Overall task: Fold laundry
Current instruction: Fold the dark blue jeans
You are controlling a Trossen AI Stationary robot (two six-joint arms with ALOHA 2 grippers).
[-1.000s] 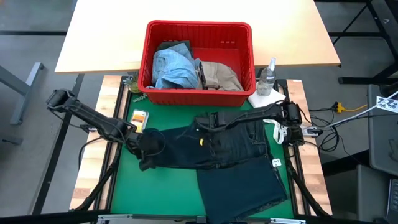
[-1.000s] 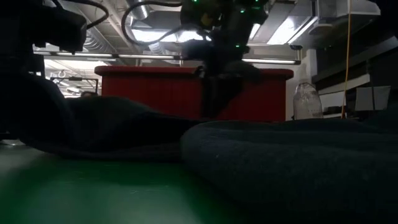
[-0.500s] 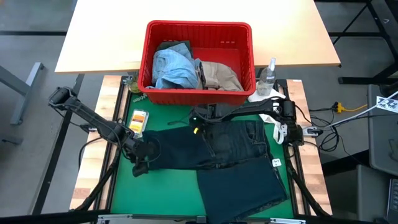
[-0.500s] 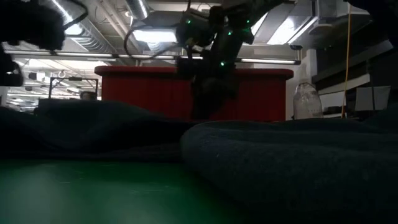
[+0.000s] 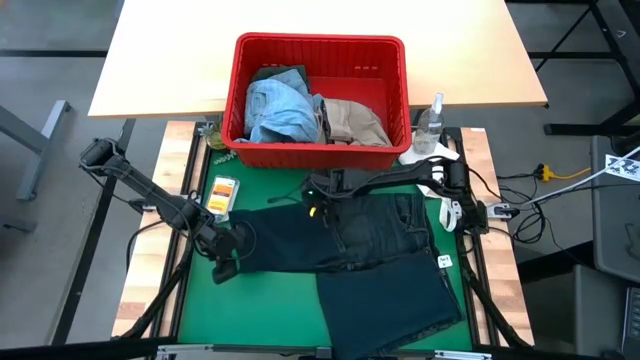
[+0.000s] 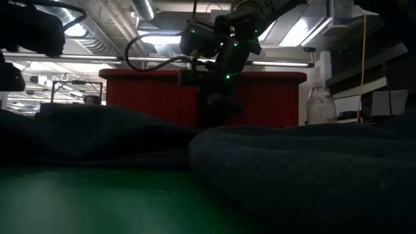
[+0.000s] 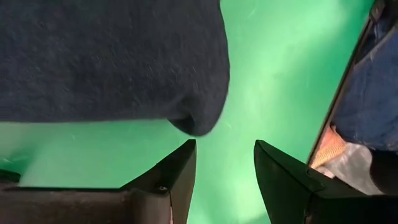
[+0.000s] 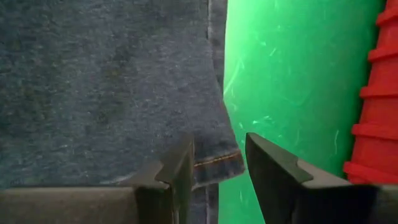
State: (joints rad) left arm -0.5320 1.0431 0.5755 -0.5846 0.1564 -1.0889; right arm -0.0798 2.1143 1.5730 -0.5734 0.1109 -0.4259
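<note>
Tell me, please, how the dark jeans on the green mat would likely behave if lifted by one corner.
The dark jeans lie draped in soft folds, so they would probably hang limp. The thick denim looks fairly heavy and may drag across the green mat.

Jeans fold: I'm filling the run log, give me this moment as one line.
jeans: flat on mat | left gripper: open, off leg end | right gripper: open, over jeans edge | basket: more laundry

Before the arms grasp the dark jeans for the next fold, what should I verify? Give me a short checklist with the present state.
1. Left gripper open, nothing between the fingers: ok.
2. Right gripper open, at the jeans' hem: ok.
3. Dark jeans lie on the green mat: ok.
4. Jeans flat, without wrinkles: not ok, one leg is folded over.
5. Red basket apart from both grippers: ok.
6. Orange card clear of the jeans: ok.
</note>
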